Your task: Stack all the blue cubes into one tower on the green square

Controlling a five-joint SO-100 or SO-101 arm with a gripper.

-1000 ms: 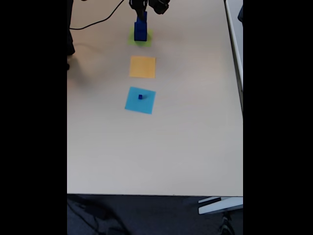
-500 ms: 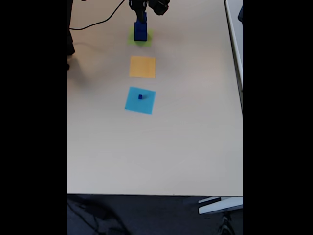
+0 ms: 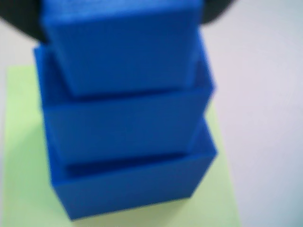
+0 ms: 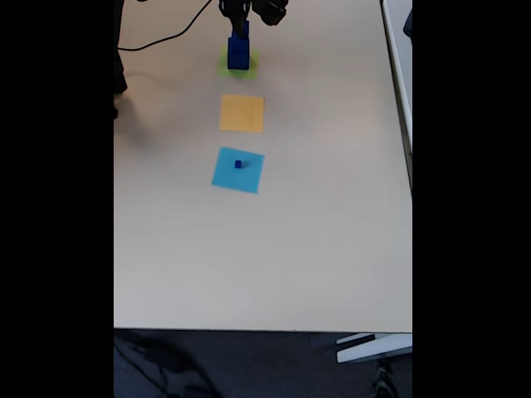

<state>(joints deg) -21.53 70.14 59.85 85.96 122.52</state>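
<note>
Three blue cubes (image 3: pixel 125 127) are standing as a tower (image 4: pixel 238 48) on the green square (image 4: pixel 238 66). My tool (image 4: pixel 241 18) is hanging at its top; I cannot tell its state. One tiny cube (image 4: pixel 238 164) is lying on the light-blue square (image 4: pixel 238 170).

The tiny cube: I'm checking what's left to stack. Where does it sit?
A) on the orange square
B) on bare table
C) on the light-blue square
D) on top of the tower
C: in the fixed view the tiny cube rests on the light-blue square, apart from the tower.
</note>
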